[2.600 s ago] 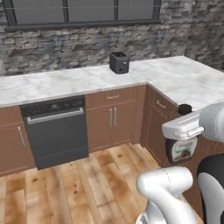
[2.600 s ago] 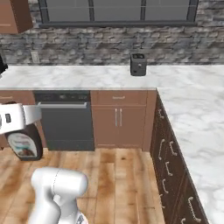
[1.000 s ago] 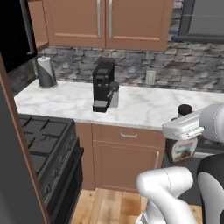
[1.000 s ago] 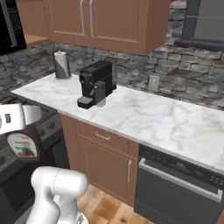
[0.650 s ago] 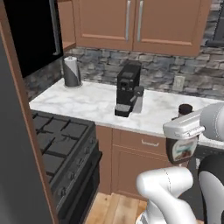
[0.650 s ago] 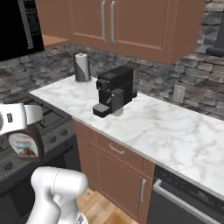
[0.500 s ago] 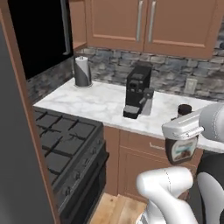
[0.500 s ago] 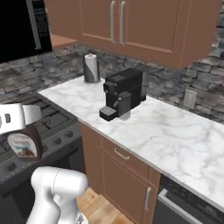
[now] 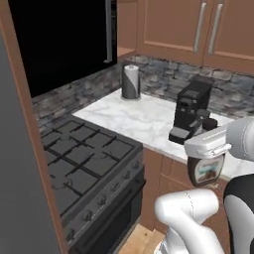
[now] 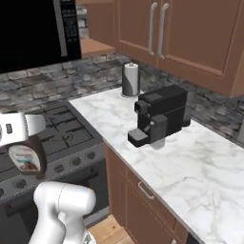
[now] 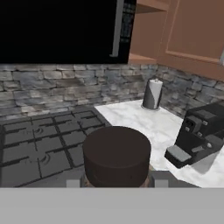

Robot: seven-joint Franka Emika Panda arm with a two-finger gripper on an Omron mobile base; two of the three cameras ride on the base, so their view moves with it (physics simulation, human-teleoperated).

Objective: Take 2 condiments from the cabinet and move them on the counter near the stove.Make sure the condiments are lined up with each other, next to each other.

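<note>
One of the condiments, a squat dark brown bottle (image 9: 206,171) (image 10: 27,161) with a pale label, hangs in my gripper (image 9: 208,149) (image 10: 16,128), which is shut on it just under the cap. The hand view looks down on its black cap (image 11: 117,153), with a fingertip (image 11: 74,183) on each side. The bottle is held in the air in front of the black stove (image 9: 84,158) (image 10: 62,128) (image 11: 48,140) and the white marble counter (image 9: 144,116) (image 10: 190,162) (image 11: 144,120) to its right. Brown cabinet doors (image 9: 198,30) (image 10: 190,33) above the counter are closed.
A black coffee machine (image 9: 191,109) (image 10: 159,119) (image 11: 201,133) stands on the counter right of the stove. A paper towel roll (image 9: 131,82) (image 10: 130,79) (image 11: 152,94) stands by the stone wall. A black microwave (image 9: 64,39) (image 10: 33,28) hangs over the stove.
The whole picture has shifted with the base: stove, coffee machine and towel roll now sit further right and closer. The bottle stays held in the shut gripper.
</note>
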